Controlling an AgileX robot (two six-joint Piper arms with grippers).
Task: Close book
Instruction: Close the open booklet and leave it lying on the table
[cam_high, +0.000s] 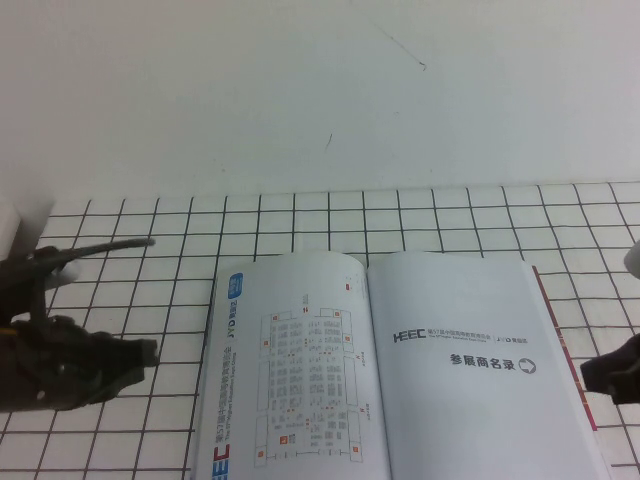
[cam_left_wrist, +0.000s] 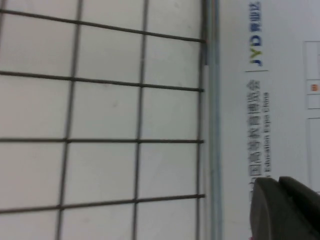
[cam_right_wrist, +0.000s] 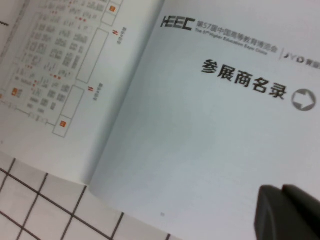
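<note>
Black left gripper (cam_high: 148, 353) and right gripper (cam_high: 592, 373) flank the book (cam_high: 440, 400), jaws seemingly together.

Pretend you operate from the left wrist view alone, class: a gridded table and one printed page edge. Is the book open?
Observer: Yes. The white paper book lies open and flat, with the floor-plan page on the robot's left and the title page on its right.
Operator: Where is the other arm?
Observer: The right end effector hangs by the book's right edge, shut and holding nothing.
Operator: And mine, relative to the book?
Observer: The left end effector is over the white gridded table. It is left of the book and apart from it, also shut.
</note>
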